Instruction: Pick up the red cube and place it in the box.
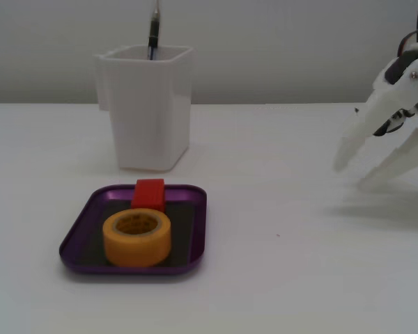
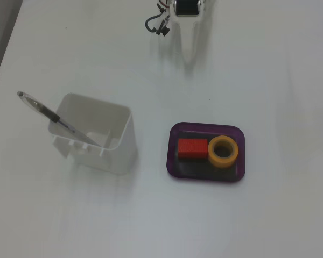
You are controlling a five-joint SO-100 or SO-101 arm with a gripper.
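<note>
The red cube (image 1: 148, 193) lies inside the box, a shallow purple tray (image 1: 75, 240), at its back edge in a fixed view. It sits right behind a yellow-orange tape roll (image 1: 136, 238). In the top-down fixed view the cube (image 2: 192, 148) lies in the left half of the tray (image 2: 204, 127), touching or nearly touching the roll (image 2: 224, 152). My white gripper (image 1: 353, 174) hangs at the far right, well away from the tray, nearly closed and empty, with its fingertips close above the table. The arm (image 2: 187, 7) enters the top-down view at the top edge.
A tall white square cup (image 1: 148, 111) with a pen (image 1: 153, 31) in it stands just behind the tray. In the top-down fixed view the cup (image 2: 118, 148) is left of the tray. The table is plain white.
</note>
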